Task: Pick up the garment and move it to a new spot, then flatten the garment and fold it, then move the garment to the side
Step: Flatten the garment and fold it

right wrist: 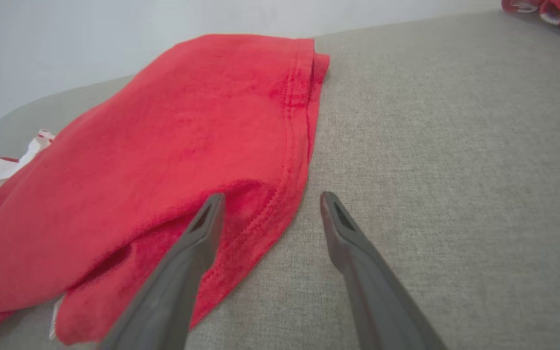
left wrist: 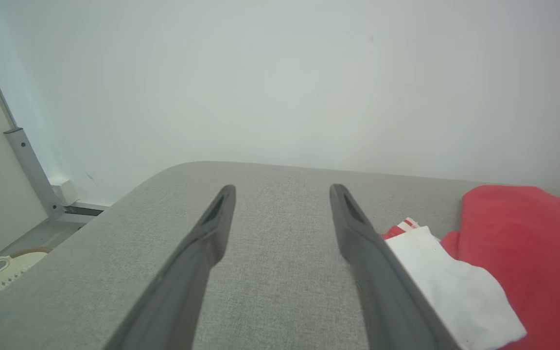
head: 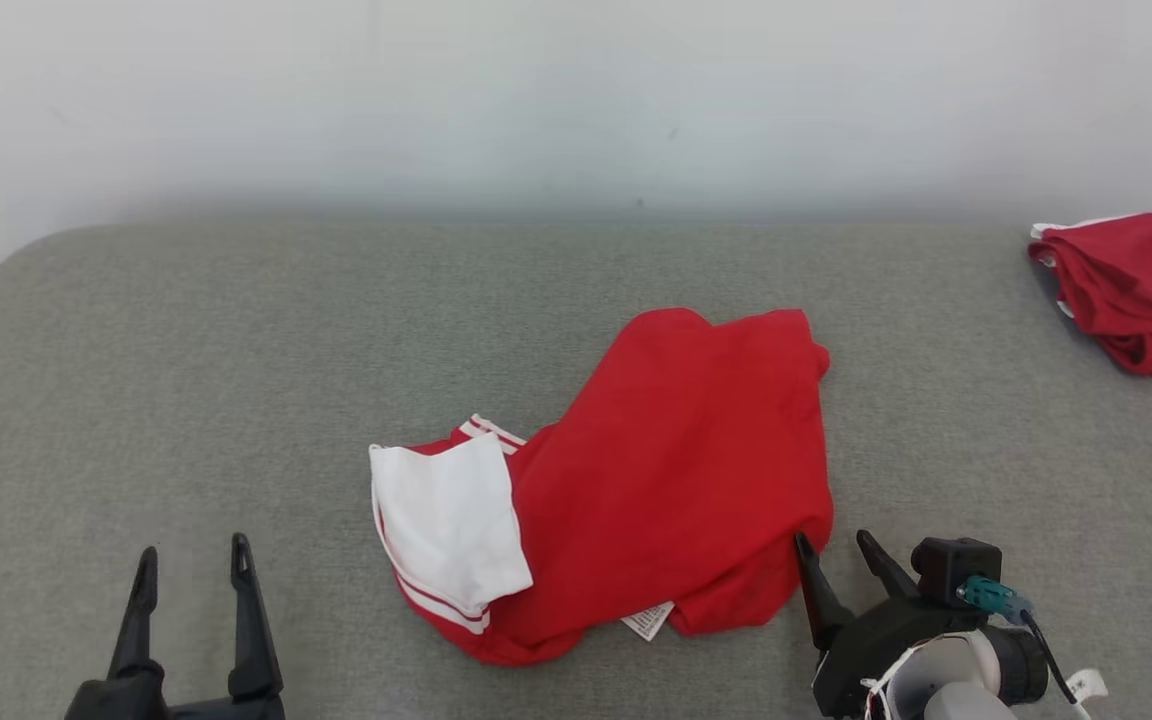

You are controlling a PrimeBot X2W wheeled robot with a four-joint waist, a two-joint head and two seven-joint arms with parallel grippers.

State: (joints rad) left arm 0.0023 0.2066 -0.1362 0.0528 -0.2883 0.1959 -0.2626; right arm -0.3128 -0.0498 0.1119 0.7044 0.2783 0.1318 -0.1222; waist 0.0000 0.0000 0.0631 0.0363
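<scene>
Garment of crumpled red knit w/ white stripe-edged panel lies mid grey woven tabletop, long axis near-left to far-right, white end toward robot's left. L gripper spread, apart from it; R gripper spread at near-right hem. R wrist view resolves hem stitching; head view shows white tag.

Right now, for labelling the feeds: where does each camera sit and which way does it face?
Head view: on the head, looking forward and down at the red garment on the grey surface; left gripper and right gripper show, open.
Left wrist view: on the left wrist, facing along its fingers toward the white wall.
Right wrist view: on the right wrist, facing the garment's hem past its fingers.
Shared: all show the garment; head and right wrist views also a second red garment.
</scene>
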